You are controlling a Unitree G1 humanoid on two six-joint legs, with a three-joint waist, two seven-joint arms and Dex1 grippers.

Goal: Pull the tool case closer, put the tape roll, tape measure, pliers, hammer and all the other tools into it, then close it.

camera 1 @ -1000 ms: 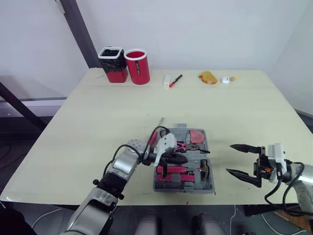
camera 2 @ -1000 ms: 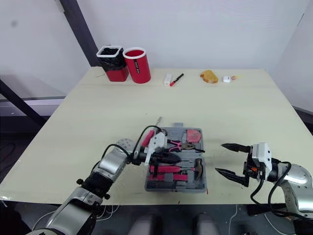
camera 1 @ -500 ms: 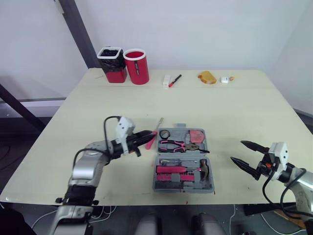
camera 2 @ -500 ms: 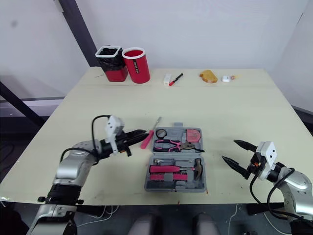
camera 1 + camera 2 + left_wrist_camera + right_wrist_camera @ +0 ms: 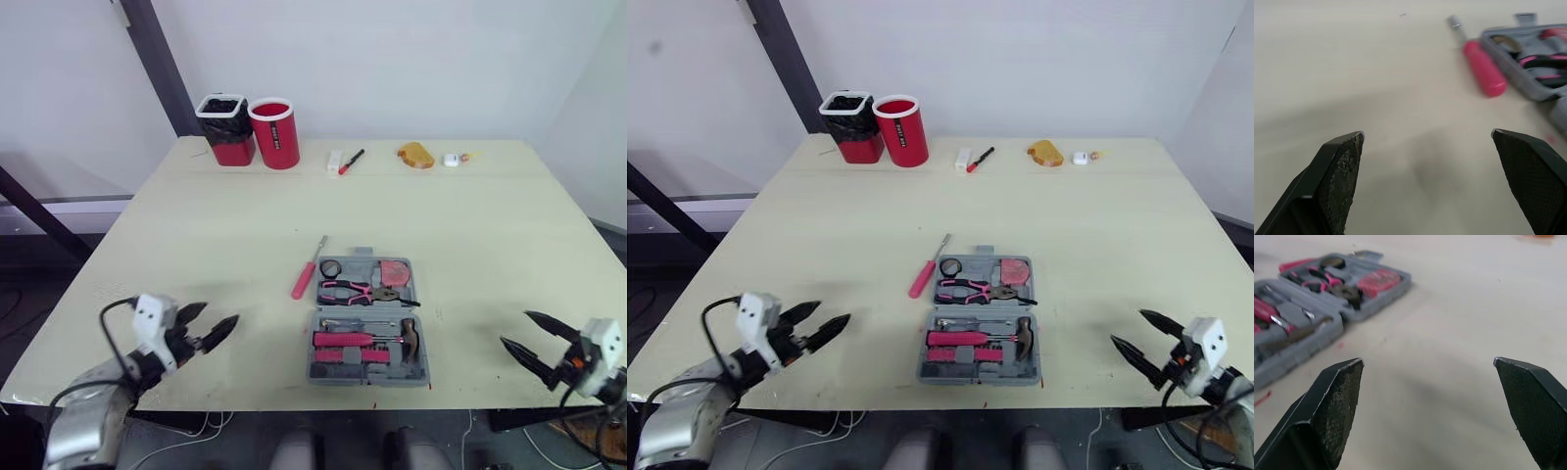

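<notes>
Well, left pincer [image 5: 220, 313] and right pincer [image 5: 514, 327] hang spread, empty; that screwdriver [image 5: 304, 279] beside the tool case [image 5: 368, 378] wants fetching next

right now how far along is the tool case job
Mostly packed: the tool case sits open near the front edge with the tape roll, pliers and hammer in it. Nothing is in hand; the left gripper and right gripper are open and empty. Left: the pink screwdriver lies on the table beside the case, then the case needs closing.
</notes>
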